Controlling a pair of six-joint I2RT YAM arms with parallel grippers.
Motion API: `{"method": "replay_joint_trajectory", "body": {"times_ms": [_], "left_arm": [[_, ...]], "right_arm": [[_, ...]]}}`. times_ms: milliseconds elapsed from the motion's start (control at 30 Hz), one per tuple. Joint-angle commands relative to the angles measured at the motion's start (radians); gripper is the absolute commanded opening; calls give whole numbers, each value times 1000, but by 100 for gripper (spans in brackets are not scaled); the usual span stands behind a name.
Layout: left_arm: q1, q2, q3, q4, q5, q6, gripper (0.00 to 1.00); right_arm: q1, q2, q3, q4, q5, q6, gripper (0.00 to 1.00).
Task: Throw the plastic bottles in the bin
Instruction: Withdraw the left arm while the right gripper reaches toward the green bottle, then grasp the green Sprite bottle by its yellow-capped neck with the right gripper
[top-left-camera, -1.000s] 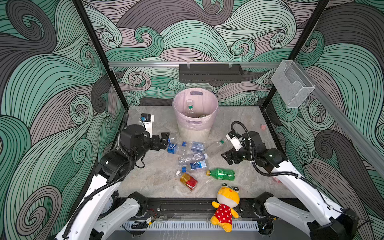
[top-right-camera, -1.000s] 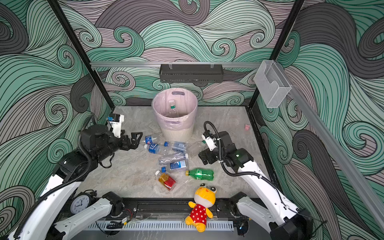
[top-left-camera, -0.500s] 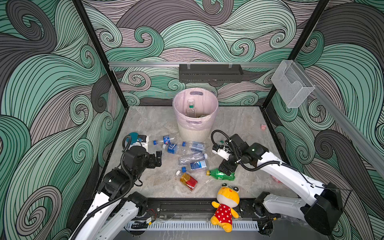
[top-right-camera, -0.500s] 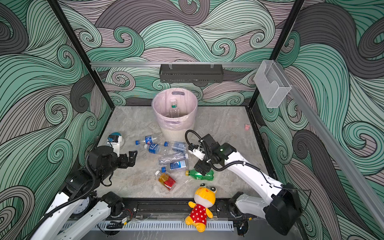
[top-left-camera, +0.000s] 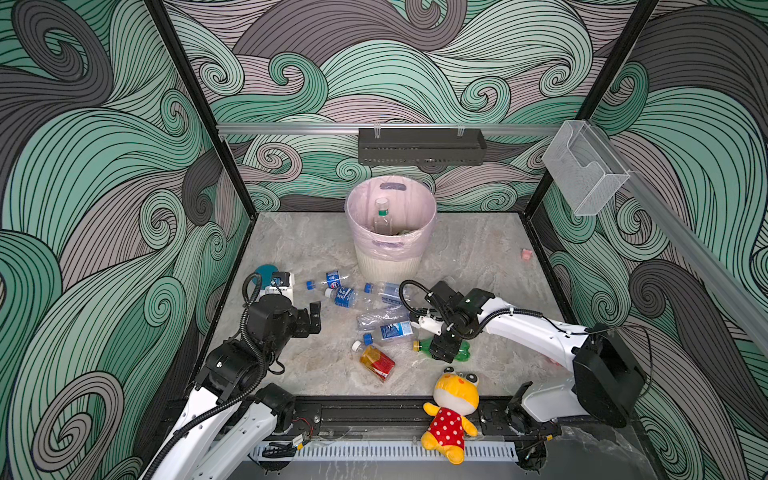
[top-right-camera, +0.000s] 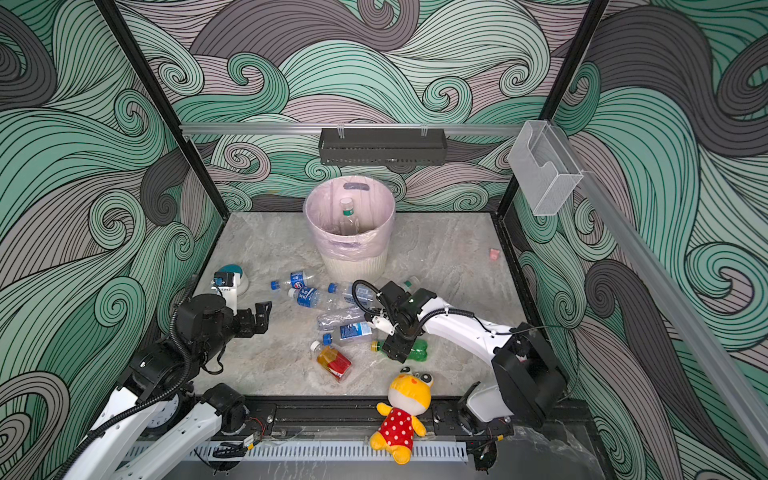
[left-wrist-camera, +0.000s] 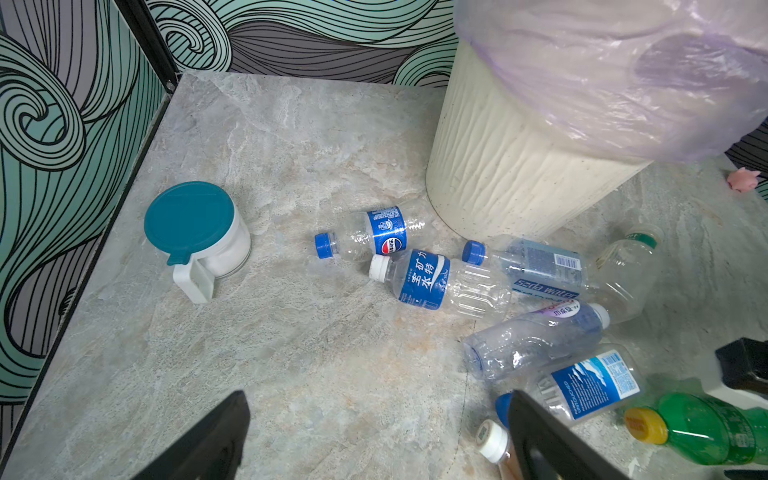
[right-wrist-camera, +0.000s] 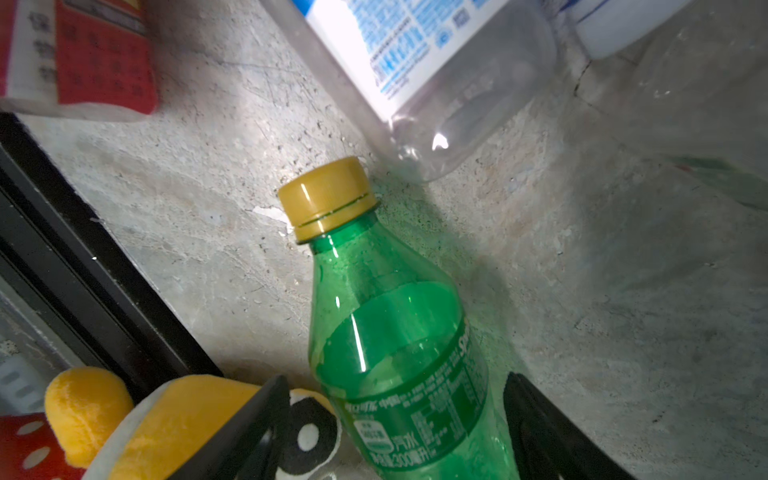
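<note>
Before the bin (top-left-camera: 388, 264), the right pincer (right-wrist-camera: 397, 419) stands spread astride the green bottle (right-wrist-camera: 386, 324); no pinch. Left of the bin, the left pincer (left-wrist-camera: 378, 436) hangs spread, empty.

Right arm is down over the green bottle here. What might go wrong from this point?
1. The right gripper straddles the green bottle around its smooth, round labelled body; the fingers may squeeze it out sideways.
2. The plush toy lies right beside one finger and might get pinched or dragged along.
3. The clear blue-labelled bottle lies close to the green bottle's cap; lifting could knock it.
</note>
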Motion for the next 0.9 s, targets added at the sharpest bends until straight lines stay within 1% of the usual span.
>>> {"method": "replay_joint_trajectory", "body": {"times_ms": [0, 200, 400, 500, 600, 767, 867], "left_arm": [[13, -3, 7, -10, -25, -14, 99], [13, -1, 8, -11, -30, -15, 99], [12, -6, 8, -18, -40, -20, 99], [13, -7, 8, -18, -42, -23, 99], [13, -4, 7, -19, -45, -23, 99], [13, 2, 10, -16, -46, -23, 99], [14, 8, 11, -14, -48, -23, 99]], "right_arm": [[11, 27, -20, 25, 12, -22, 80], [14, 96, -18, 48, 32, -14, 78], [14, 157, 2, 43, 64, 9, 72], [14, 163, 12, 35, 72, 20, 66], [14, 137, 13, 35, 84, 31, 60], [13, 48, 10, 42, 107, 43, 55], [6, -14, 18, 52, 138, 86, 49]]}}
